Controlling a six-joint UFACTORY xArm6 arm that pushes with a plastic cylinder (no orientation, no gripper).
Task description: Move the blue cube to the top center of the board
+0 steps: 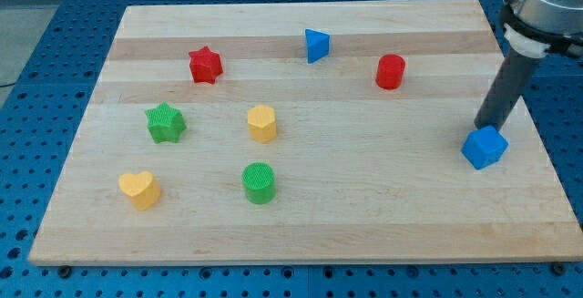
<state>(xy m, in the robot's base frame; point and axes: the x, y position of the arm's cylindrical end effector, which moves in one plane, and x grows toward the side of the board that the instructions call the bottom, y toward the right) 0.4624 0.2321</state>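
Desk: the wooden board (pixel 301 216) lay on a blue perforated surface (pixel 55 25), its top centre bare just left of the blue triangular block (pixel 316 45).
Arm: my rod came down at the view's right; my tip (pixel 483 126) stood just above and touching, or nearly touching, the blue cube (pixel 484 147).
Jaws: none on this rig, so no state to tell.
Blue cube: near the right edge, well apart from the top centre.
Obstacles: the red cylinder (pixel 390 71) sat between cube and goal.
Step done well, in my judgement: bring my tip round to the cube's lower-right side, push up-left, and skirt the cylinder and the triangular block.
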